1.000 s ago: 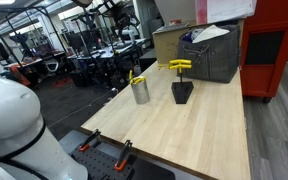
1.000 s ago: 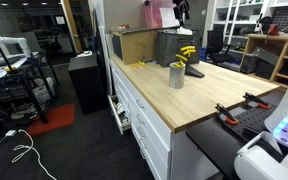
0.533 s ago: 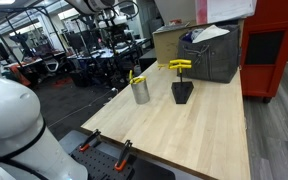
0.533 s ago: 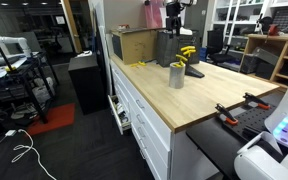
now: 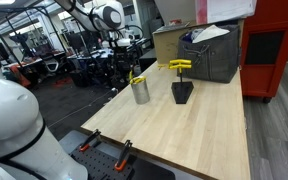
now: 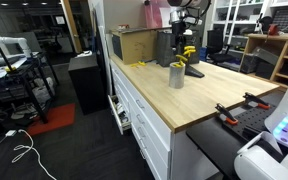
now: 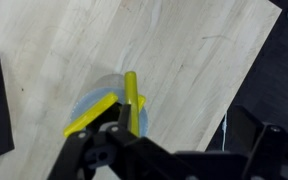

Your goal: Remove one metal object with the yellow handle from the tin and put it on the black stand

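My tool (image 7: 179,140) hangs over the tin (image 7: 106,104), its two sides apart and empty. The metal object with the yellow handle (image 7: 131,92) stands inside the tin. I should shift sideways to line up, then drop down and pinch just one handle.

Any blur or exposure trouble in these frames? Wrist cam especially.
Wrist view: soft overall, the tin and yellow handle lack crisp edges, and the dark gripper in the foreground is blurred. In an exterior view the table is evenly lit and sharp. In an exterior view the floor is dim.
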Robot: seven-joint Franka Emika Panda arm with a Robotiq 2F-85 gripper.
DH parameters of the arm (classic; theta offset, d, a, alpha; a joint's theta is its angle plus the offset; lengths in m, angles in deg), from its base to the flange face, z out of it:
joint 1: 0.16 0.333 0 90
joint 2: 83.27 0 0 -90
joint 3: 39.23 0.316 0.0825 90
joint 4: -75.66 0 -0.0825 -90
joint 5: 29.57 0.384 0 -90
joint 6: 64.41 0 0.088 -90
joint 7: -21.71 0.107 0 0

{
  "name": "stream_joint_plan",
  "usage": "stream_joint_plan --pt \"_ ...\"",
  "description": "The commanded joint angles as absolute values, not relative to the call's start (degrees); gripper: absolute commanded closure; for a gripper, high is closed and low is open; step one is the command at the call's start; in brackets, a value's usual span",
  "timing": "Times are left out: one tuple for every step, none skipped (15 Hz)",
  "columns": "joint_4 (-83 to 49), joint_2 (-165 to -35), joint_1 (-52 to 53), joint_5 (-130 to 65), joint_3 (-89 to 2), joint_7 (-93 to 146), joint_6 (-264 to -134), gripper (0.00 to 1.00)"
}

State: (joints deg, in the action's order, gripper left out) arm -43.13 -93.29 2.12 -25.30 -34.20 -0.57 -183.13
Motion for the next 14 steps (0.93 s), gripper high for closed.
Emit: stream_joint_plan --pt "-45.78 -92.87 1.01 -23.27 -34.27 -2.55 -185.99 0.26" --pt "-45.97 -92.99 0.94 -23.12 -34.18 -2.55 -186.38 0.32" --pt "-46.05 -92.99 0.92 -22.86 -34.05 -2.65 -186.88 0.42" --pt "-46.10 -92.93 0.91 -22.79 -34.00 -2.63 -187.24 0.49" --pt "-46.21 -92.76 0.94 -22.71 -33.94 -2.65 -187.63 0.56" --pt "-46.28 -92.65 1.00 -22.80 -33.92 -2.52 -188.07 0.64" --pt "-46.45 -92.33 1.02 -22.77 -33.87 -2.52 -188.52 0.71" --pt "-46.57 -92.17 1.05 -22.80 -33.84 -2.38 -189.14 0.79" --pt "-46.72 -91.87 1.09 -22.96 -33.84 -2.26 -189.68 0.80" --pt "-46.78 -91.73 1.18 -23.30 -33.84 -2.17 -190.12 0.42" --pt "-46.86 -91.69 1.26 -23.65 -33.75 -2.31 -190.34 0.47" --pt "-46.84 -91.89 1.40 -24.03 -33.62 -2.34 -190.64 0.46" --pt "-46.84 -92.05 1.55 -24.75 -33.48 -2.90 -190.67 0.39" --pt "-46.75 -92.24 1.80 -25.49 -33.38 -3.27 -190.60 0.33"
